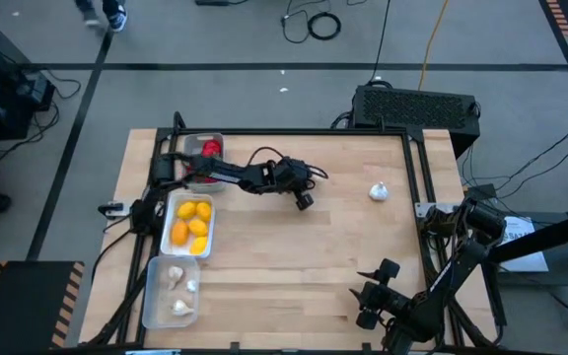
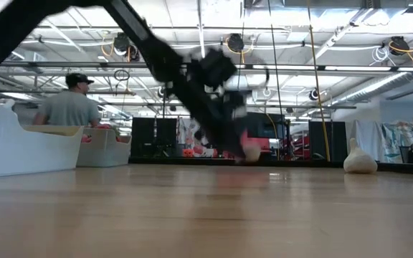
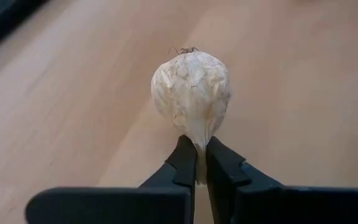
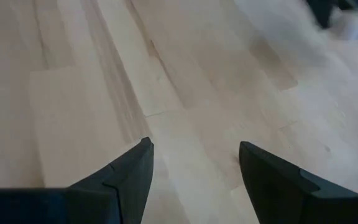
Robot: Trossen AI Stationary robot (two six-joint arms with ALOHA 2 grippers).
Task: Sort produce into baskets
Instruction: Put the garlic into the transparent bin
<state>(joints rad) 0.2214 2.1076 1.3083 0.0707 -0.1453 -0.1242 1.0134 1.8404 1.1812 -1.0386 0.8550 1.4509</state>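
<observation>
My left gripper (image 1: 304, 199) is out over the middle of the table, shut on a whitish garlic bulb (image 3: 191, 90). A second garlic bulb (image 1: 379, 191) stands on its base on the table toward the far right; it also shows in the low view (image 2: 359, 158). Three pale trays line the left edge: a far one with red pieces (image 1: 201, 148), a middle one with yellow-orange pieces (image 1: 191, 223), and a near one with garlic bulbs (image 1: 174, 290). My right gripper (image 4: 194, 155) is open and empty over bare table at the near right (image 1: 373, 296). My left gripper pinches the bulb's narrow stem end (image 3: 199, 142) between its two fingertips (image 3: 184, 155). The fingers come from the table's left, in line with the stem. The round body sticks out beyond the fingertips, root end away from the gripper. It is clear of the table.
Bare wooden table lies between the trays and the loose bulb and across the near middle. A dark rail frames the table's edges (image 1: 417, 168). A black box (image 1: 417, 106) sits beyond the far right corner. People sit in the room behind (image 2: 69, 104).
</observation>
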